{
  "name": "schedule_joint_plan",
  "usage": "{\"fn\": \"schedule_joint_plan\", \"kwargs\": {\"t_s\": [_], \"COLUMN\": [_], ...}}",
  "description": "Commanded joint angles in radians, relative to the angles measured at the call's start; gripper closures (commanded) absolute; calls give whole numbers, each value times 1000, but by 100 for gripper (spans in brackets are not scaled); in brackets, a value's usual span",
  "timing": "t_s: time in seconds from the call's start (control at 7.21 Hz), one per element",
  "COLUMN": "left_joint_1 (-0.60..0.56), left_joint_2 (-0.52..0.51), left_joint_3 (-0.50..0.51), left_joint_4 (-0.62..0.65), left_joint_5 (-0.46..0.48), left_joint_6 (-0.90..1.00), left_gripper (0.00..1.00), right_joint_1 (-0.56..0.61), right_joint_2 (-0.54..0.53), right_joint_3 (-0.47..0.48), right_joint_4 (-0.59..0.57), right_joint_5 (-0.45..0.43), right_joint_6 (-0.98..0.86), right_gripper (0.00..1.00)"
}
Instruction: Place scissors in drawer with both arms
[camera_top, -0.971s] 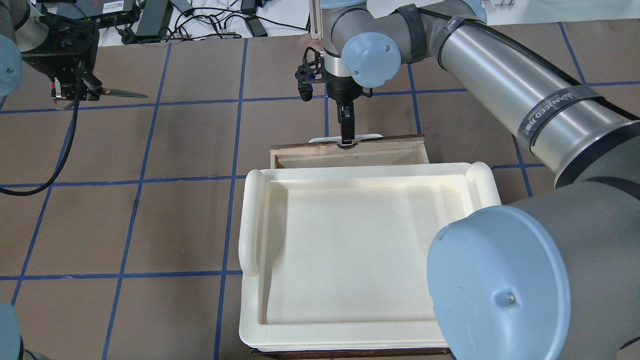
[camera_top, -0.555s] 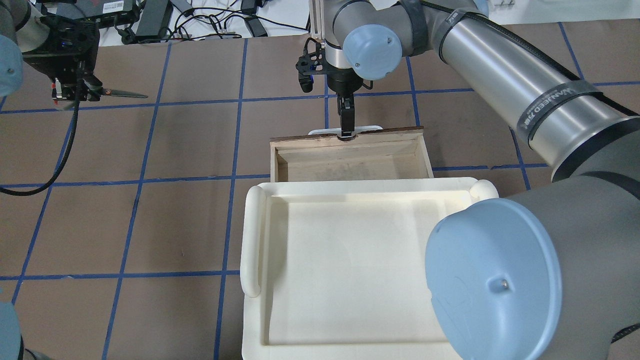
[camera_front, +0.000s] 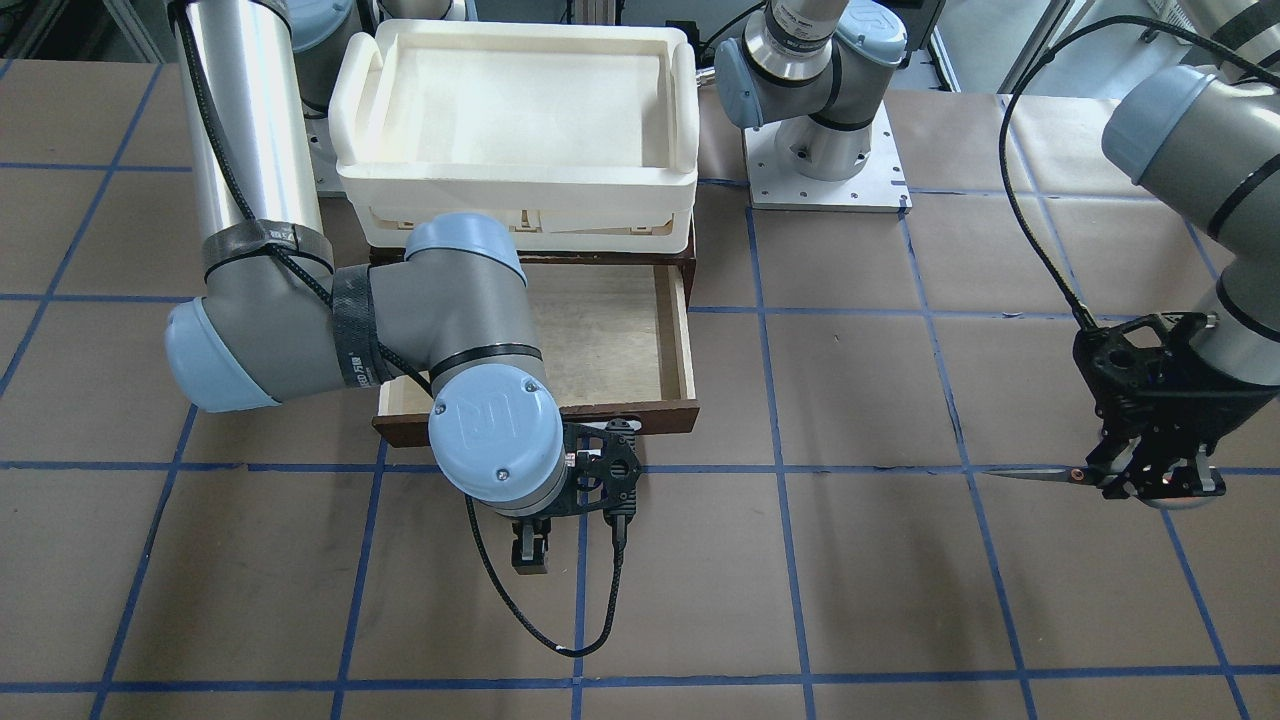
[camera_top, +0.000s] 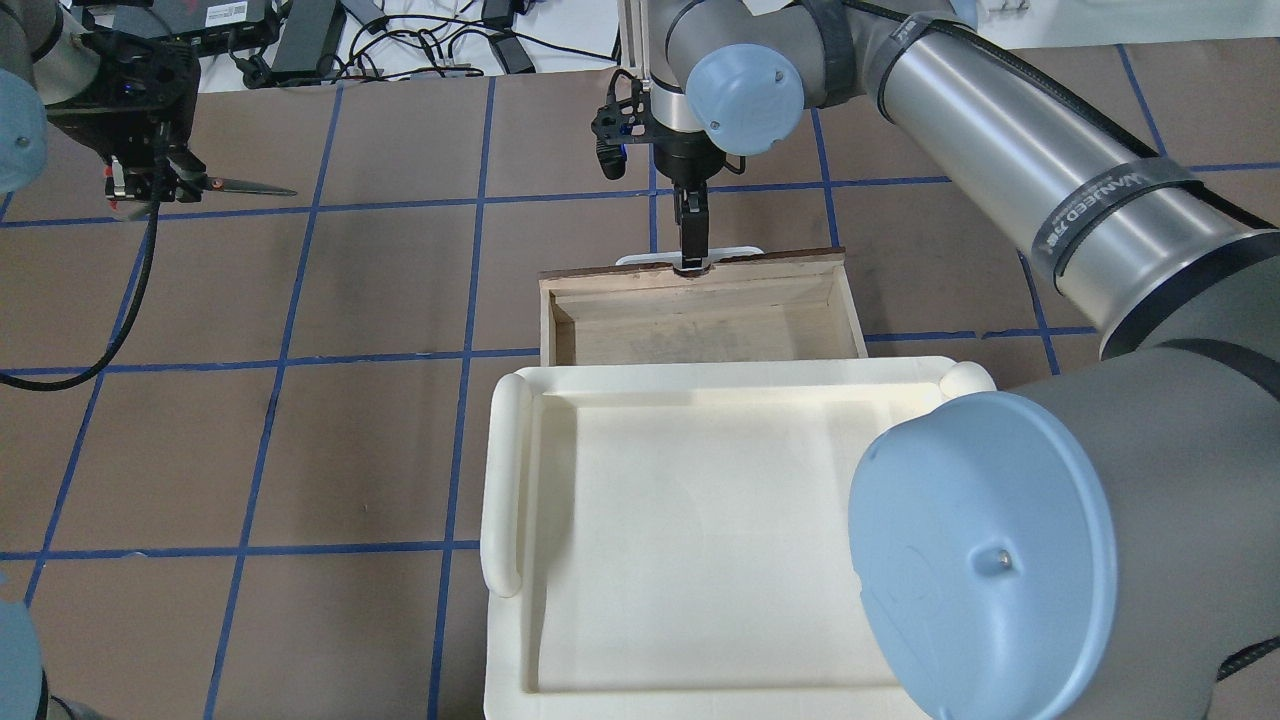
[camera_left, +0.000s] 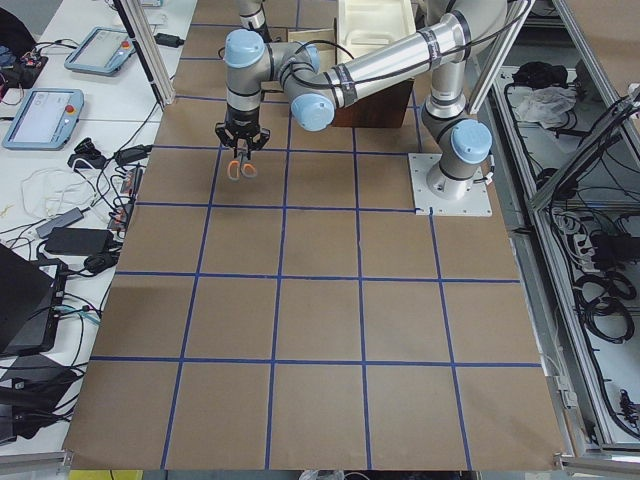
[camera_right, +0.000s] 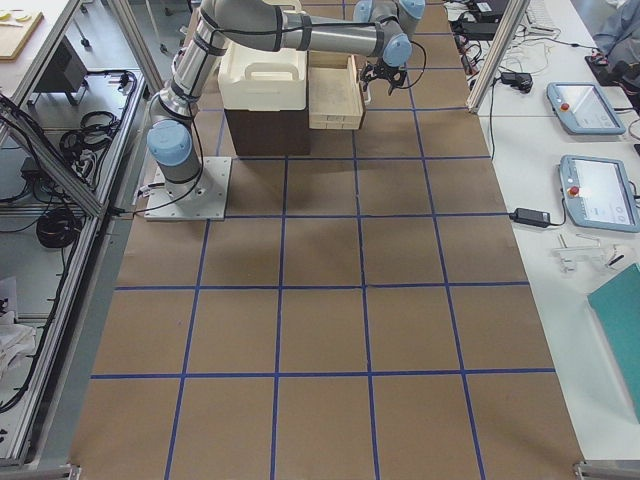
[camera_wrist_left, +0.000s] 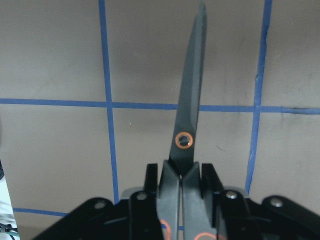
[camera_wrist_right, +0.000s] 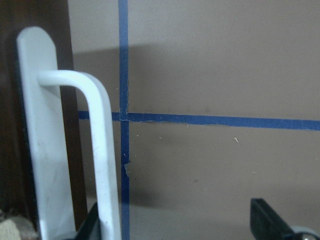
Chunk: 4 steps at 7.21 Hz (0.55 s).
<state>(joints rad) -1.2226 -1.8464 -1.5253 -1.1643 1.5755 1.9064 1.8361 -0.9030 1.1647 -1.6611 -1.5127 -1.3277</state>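
The scissors (camera_top: 245, 187) are in my left gripper (camera_top: 150, 185) at the far left, held by the handles above the table, blades closed and pointing right. The left wrist view shows the blades (camera_wrist_left: 192, 100) sticking out beyond the fingers. The dark wooden drawer (camera_top: 700, 335) is pulled out from under the white tray, its pale inside bare. My right gripper (camera_top: 690, 262) is at the drawer's white loop handle (camera_wrist_right: 100, 150). In the right wrist view its fingers stand wide apart, one by the loop, the other (camera_wrist_right: 270, 225) well clear. The drawer (camera_front: 620, 340) also shows in the front view.
A white foam tray (camera_top: 510, 480) sits on top of the dark cabinet (camera_right: 265, 130) behind the drawer. The right arm's wrist (camera_front: 480, 290) hangs over the drawer's left part in the front view. Cables and power bricks (camera_top: 300, 35) lie beyond the far table edge.
The drawer has slid out farther from under the white tray, with my right gripper at its handle. Most of that came early, then it nearly stopped. The left arm and scissors have not moved.
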Motion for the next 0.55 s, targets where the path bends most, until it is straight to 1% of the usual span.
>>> {"fn": "schedule_joint_plan", "kwargs": {"t_s": [0.0, 0.28, 0.42], "left_joint_1": [-2, -17, -29], "left_joint_2": [4, 15, 19], "left_joint_3": [0, 0, 0], "left_joint_4": [0, -6, -6], "left_joint_5": [-9, -47, -49], "left_joint_6": [-4, -7, -18], "left_gripper": [100, 100, 100], "right_joint_1": [-11, -11, -11], "right_joint_2": [-1, -1, -1], "right_joint_3": [-2, -3, -3], "right_joint_4": [0, 0, -2], "right_joint_5": [0, 0, 0], "right_joint_6": [5, 2, 1], "right_gripper": [0, 0, 0]}}
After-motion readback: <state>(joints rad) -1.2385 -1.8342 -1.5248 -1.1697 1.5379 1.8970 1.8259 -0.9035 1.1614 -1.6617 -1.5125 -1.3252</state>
